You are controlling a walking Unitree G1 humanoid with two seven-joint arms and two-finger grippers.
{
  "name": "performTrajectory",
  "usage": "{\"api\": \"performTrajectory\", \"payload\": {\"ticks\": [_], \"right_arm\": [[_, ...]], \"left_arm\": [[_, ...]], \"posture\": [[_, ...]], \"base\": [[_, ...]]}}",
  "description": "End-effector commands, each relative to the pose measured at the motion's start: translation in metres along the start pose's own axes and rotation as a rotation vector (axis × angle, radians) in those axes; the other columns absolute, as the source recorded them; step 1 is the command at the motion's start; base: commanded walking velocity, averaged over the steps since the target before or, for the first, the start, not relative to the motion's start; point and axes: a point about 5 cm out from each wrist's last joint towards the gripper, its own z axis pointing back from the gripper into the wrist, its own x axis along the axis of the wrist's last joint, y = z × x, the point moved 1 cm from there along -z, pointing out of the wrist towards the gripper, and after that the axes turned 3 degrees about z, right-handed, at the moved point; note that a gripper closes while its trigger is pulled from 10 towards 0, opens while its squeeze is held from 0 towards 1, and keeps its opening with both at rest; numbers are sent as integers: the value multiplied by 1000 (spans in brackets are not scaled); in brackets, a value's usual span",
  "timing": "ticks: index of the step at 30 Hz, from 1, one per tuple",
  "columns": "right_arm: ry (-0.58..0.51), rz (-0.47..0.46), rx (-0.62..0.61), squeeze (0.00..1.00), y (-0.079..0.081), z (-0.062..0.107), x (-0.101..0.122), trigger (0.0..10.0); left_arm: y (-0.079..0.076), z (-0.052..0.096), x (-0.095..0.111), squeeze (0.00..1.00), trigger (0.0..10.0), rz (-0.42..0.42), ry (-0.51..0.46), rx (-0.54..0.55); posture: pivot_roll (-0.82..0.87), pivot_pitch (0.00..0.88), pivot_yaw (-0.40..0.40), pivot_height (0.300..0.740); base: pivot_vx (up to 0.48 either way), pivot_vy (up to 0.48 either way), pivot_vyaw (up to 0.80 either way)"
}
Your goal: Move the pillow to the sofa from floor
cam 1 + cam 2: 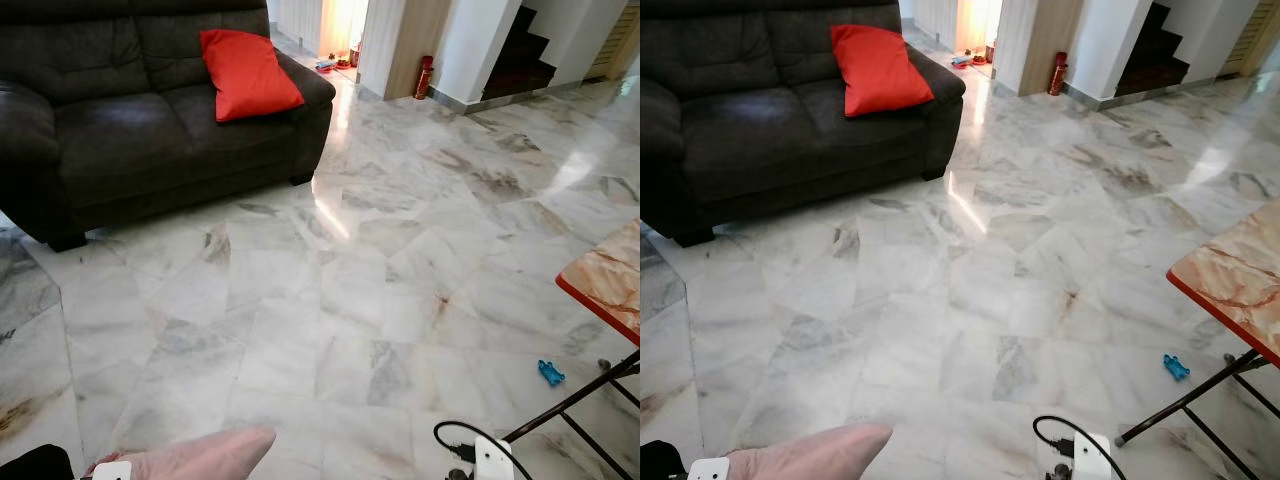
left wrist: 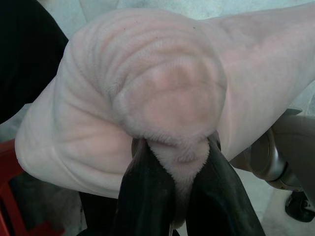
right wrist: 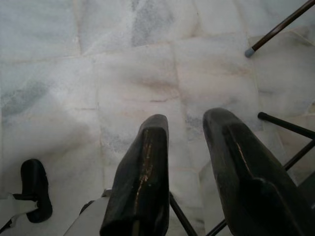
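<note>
Pink pillow [image 2: 147,98] carried toward sofa [image 1: 150,120].
Left gripper [image 2: 179,172] jaws clench its edge; right gripper [image 3: 184,132] jaws empty, parted; sofa ahead-left.

Left claw [image 2: 179,189] pinches a fold of the pink pillow [image 2: 147,93]

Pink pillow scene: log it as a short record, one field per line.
pillow: pink pillow, pinched at a fold by the left gripper, off the floor
left gripper: shut on the pillow
right gripper: open, holding nothing, over the marble floor
sofa: dark sofa ahead on the robot's left, red cushion on its seat
table: folding table at right
floor items: small blue toy
</note>
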Motion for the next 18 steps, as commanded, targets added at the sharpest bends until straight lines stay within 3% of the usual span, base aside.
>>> {"api": "performTrajectory", "payload": {"ticks": [1,3,9,18], "right_arm": [[3,-4,-7,0,-1,1,-3,10000],[-1,-7,-5,0,1,0,-1,10000],[-24,-6,4,0,5,-3,10,10000],[-26,-2,8,0,5,-3,12,10000]], "left_arm": [[-4,2,-12,0,10000,-20,40,7],[-11,0,-6,0,10000,-25,31,-7],[-5,0,-4,0,10000,-17,23,-10],[-13,1,-11,0,10000,-19,50,-16]], "posture": [[98,0,-86,740],[99,0,-86,740],[102,0,-88,740],[105,0,-89,740]], "base": [[0,0,0],[0,0,0],[0,0,0],[0,0,0]]}}
